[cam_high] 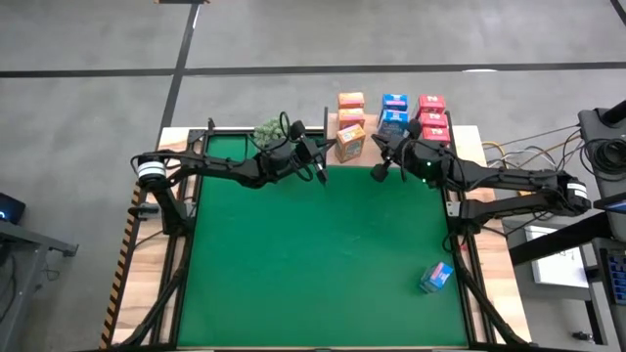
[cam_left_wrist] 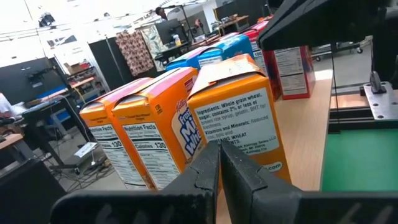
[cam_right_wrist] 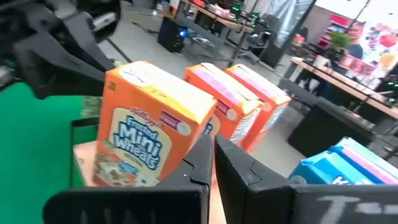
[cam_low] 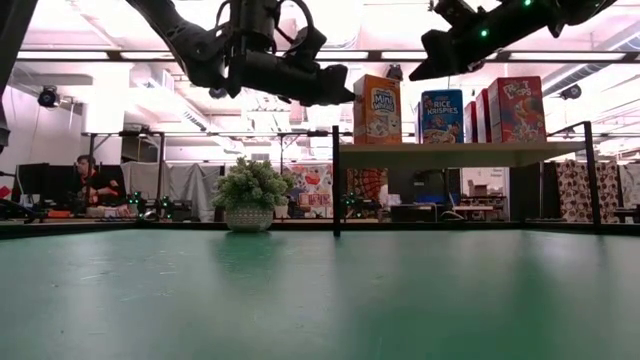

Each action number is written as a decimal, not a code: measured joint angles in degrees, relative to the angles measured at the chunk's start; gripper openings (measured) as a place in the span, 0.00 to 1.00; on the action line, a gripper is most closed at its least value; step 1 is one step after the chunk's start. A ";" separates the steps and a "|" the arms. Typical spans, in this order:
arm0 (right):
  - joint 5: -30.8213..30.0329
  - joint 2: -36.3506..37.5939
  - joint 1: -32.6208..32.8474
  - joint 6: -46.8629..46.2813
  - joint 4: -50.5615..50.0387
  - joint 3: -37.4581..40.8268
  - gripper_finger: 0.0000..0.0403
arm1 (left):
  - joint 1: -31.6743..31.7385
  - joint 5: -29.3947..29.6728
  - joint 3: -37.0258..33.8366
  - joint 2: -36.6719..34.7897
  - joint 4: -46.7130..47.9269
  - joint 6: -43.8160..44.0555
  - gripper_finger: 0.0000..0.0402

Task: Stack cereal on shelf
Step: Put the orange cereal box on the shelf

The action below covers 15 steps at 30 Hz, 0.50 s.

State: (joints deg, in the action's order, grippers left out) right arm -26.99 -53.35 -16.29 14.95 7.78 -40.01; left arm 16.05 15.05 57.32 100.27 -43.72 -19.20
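Both pincers, left (cam_high: 324, 176) and right (cam_high: 378, 173), were clenched on nothing beside the shelf (cam_high: 469, 142). One blue cereal box (cam_high: 436, 277) lay far from the shelf, likely needing grabbing next.

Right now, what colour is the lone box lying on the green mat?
Blue; the lone box shows best in the high view.

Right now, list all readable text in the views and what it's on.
"Frosted Mini Wheats", "Kellogg's": front of nearest orange box.
"Ingredients: Whole grain wheat...", "Vitamins and Minerals: Reduced...", "CONTAINS WHEAT": side of the same orange box.
"Nutrition Facts", "130": sides of the two orange boxes behind.
"RICE KRISPIES": blue box on the shelf.
"MINI WHEATS": orange box in the low view.
Red box print: too blurred.
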 joint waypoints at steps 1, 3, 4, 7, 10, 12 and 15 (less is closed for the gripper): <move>-0.10 -0.16 -0.14 0.34 0.18 0.00 0.02 | -0.01 0.01 0.00 0.00 0.00 0.00 0.00; -0.08 -0.75 -0.60 0.90 0.45 0.00 0.02 | -0.01 0.00 0.00 0.00 0.00 0.00 0.00; -0.07 -1.06 -0.87 1.00 0.64 0.00 0.02 | -0.05 0.02 0.00 0.00 0.02 0.06 0.00; -0.06 -2.04 -2.05 1.15 0.63 -0.02 0.02 | -0.54 0.02 0.00 0.00 0.03 0.20 0.00; 0.13 -3.28 -2.71 1.53 0.19 -0.70 0.02 | -0.99 0.00 0.00 0.00 0.18 0.20 0.00; 0.43 -4.10 -2.67 2.31 0.15 -1.36 0.02 | -1.15 0.00 0.00 0.00 0.22 0.20 0.00; 0.51 -5.56 -2.60 2.95 0.00 -2.33 0.02 | -1.22 0.00 0.00 0.00 0.20 0.20 0.00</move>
State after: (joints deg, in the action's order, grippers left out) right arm -26.48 -58.91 -18.90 17.90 7.78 -42.34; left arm 14.83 15.05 57.32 100.27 -43.53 -19.00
